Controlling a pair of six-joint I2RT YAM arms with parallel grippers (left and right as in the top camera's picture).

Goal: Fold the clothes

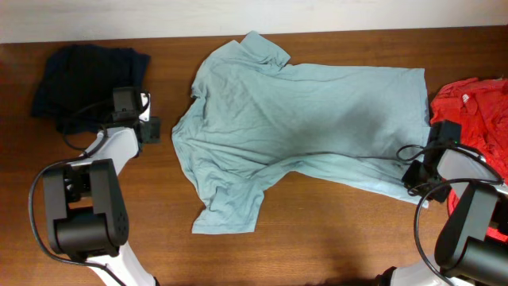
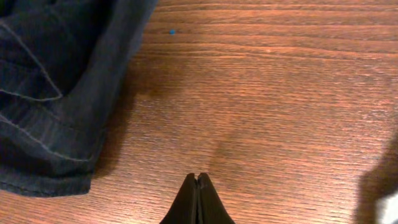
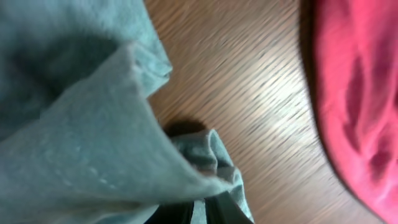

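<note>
Work surface: reddish-brown wooden table point(image 1: 317, 238), grain running lengthwise, evenly lit. Beyond its far edge: white strip point(image 1: 381, 12), possibly wall or floor.

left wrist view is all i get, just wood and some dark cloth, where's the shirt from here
Observer: The light blue t-shirt lies spread on the table, on the side of the left gripper away from that navy garment.
Operator: is the right arm on it
Observer: Yes. The right gripper is at the shirt's hem corner, jaws part open around a bunched fold.
Operator: any other clothes out
Observer: A red garment sits at the table's edge, just past the shirt's hem.
</note>
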